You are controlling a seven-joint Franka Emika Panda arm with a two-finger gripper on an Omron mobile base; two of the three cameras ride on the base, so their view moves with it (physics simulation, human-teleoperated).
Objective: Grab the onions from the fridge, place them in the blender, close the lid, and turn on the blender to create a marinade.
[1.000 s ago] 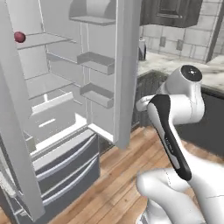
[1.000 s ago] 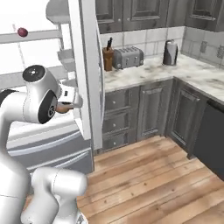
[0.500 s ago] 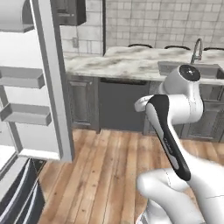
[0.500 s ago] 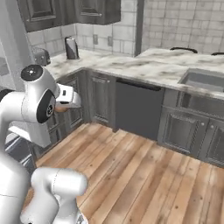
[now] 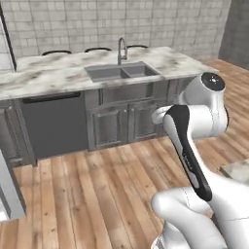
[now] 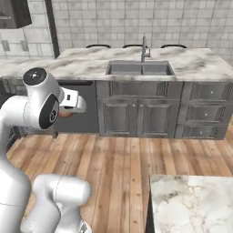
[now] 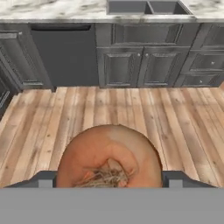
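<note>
Even, bright, shadowless rendered light; all views soft and slightly blurred, without glare.

A grey tiled wall is running behind a marble worktop that is carrying a double sink and a faucet. Dark grey cabinets are standing on a wooden plank floor. A marble island corner is showing nearby.
</note>
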